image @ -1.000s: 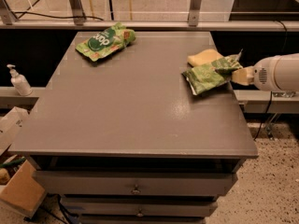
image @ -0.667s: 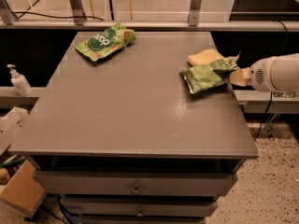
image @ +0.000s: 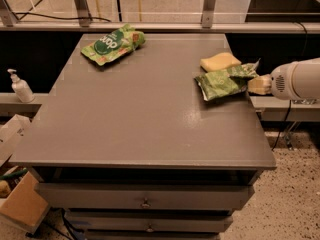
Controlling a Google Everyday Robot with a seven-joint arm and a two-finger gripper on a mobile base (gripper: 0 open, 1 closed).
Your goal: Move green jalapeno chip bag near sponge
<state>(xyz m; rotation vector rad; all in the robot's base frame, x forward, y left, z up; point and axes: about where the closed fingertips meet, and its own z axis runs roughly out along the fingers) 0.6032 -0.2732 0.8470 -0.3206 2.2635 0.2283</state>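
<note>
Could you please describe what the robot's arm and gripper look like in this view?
Only the arm's last segment shows, at the right edge of the table: a smooth white rounded cylinder with a small patch of dark vent holes. The gripper, beside the green jalapeno chip bag, looks pale tan. No markings are legible; a dark cable below may not be the arm's.

Robot test area of a laboratory or workshop kind: a plain grey worktop (image: 150, 124) on a cabinet of metal-knobbed drawers (image: 145, 202) stands on a speckled stone-like floor (image: 295, 199), with a grey metal frame rail (image: 150, 28) and loose black cables (image: 55, 17) behind. A white pump-top dispenser bottle (image: 20, 86) and a brown cardboard box (image: 22, 209) sit at the left. A white robot arm (image: 300, 79) reaches in from the right, its pincer (image: 256, 84) at the worktop's right edge.
</note>
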